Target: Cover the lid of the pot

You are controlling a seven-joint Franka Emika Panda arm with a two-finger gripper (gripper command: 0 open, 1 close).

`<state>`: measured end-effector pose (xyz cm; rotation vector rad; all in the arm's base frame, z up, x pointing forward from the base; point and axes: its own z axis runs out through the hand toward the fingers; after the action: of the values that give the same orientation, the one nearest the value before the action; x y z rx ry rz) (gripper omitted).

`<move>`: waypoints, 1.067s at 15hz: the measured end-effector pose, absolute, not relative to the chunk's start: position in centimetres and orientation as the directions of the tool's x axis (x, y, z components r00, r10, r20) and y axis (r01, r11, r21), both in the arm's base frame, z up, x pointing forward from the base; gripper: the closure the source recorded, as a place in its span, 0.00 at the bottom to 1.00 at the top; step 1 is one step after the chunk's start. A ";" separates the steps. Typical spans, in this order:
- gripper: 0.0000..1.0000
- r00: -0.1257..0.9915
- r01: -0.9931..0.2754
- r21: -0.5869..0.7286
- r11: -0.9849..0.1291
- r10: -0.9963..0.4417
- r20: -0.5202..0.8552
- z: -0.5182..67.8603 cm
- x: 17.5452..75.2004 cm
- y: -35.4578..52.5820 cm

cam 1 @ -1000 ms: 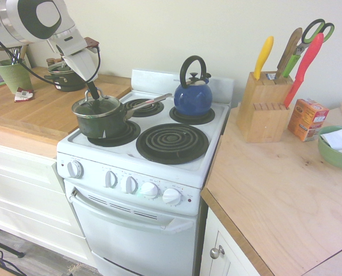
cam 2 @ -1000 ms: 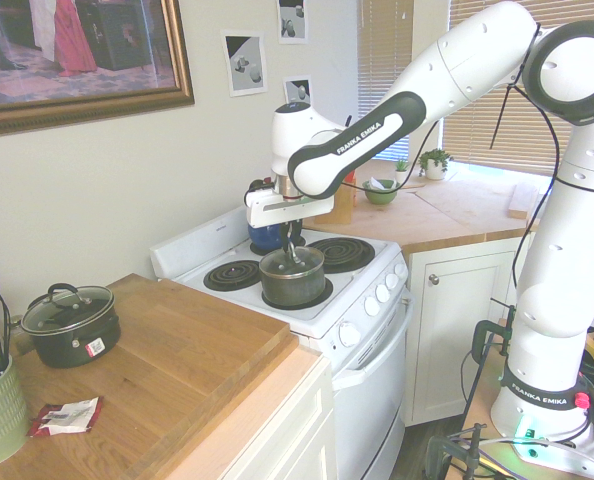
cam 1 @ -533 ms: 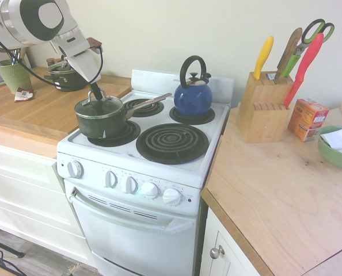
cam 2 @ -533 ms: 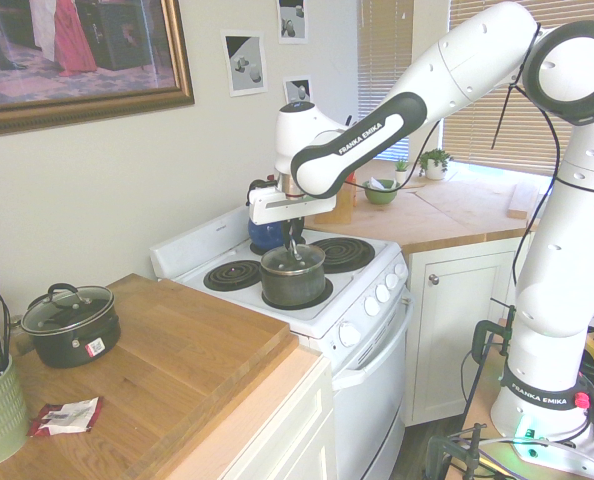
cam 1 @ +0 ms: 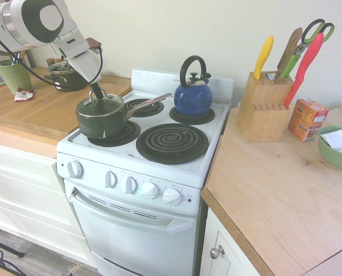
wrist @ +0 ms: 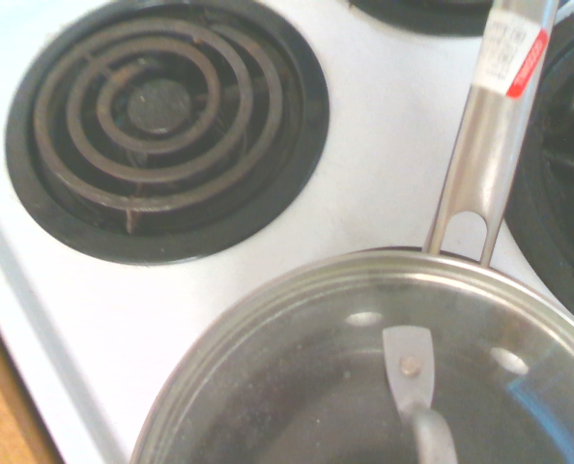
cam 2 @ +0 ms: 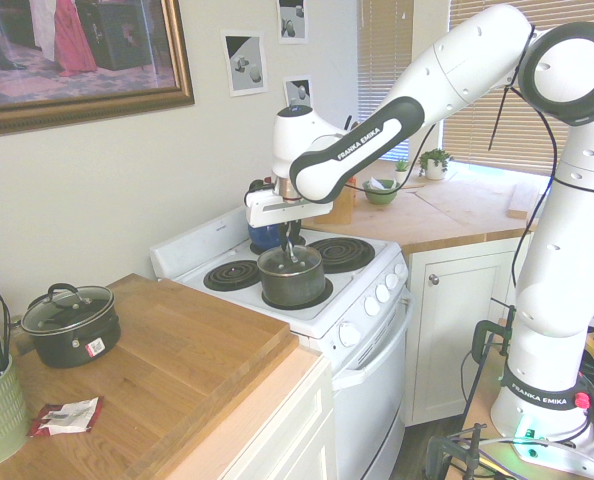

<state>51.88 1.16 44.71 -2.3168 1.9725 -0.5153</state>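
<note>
at the far left of the first exterior view a green ribbed utensil cup (cam 1: 12, 73) and a dark two-handled lidded pot (cam 1: 65, 76) stand on the wooden counter (cam 1: 38, 109), well apart from the work. next comes the gripper (cam 1: 94, 92), reaching down at a slant from the upper left; its fingers look narrowed on the silver loop handle of the round clear glass lid with a metal rim (cam 1: 101, 106). that lid lies directly beneath the gripper, on or very nearly on the rim of the dark green saucepan (cam 1: 102, 122), which stands on the front-left coil of the white stove (cam 1: 159, 167). in the wrist view the lid (wrist: 384, 367) looks roughly centred on the pan, so letting go and lifting straight up seems all that remains. the pan's long silver handle (cam 1: 151, 102) runs right and back toward the blue kettle (cam 1: 193, 95). above the pan there is open room; the large front coil (cam 1: 172, 142) is bare.
</note>
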 end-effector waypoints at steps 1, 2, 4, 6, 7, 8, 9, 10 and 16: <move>1.00 0.129 -0.950 -0.254 -0.183 -0.968 0.216 44.7 51.9 1.2; 1.00 0.130 -0.949 -0.254 -0.185 -0.967 0.218 44.7 51.9 1.2; 1.00 0.139 -0.948 -0.249 -0.196 -0.964 0.228 44.5 51.8 1.4; 1.00 0.151 -0.947 -0.241 -0.210 -0.959 0.241 44.4 51.8 1.9; 1.00 0.156 -0.947 -0.238 -0.217 -0.955 0.251 44.3 51.8 2.2; 1.00 0.161 -0.946 -0.235 -0.224 -0.952 0.260 44.2 51.7 2.4; 0.00 0.164 -0.945 -0.234 -0.228 -0.950 0.266 44.2 51.7 2.6; 0.00 0.164 -0.945 -0.233 -0.229 -0.949 0.268 44.2 51.7 2.6; 0.00 0.162 -0.951 -0.215 -0.221 -0.952 0.262 43.8 52.2 2.6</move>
<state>52.22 2.63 43.83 -2.3936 1.9606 -0.5403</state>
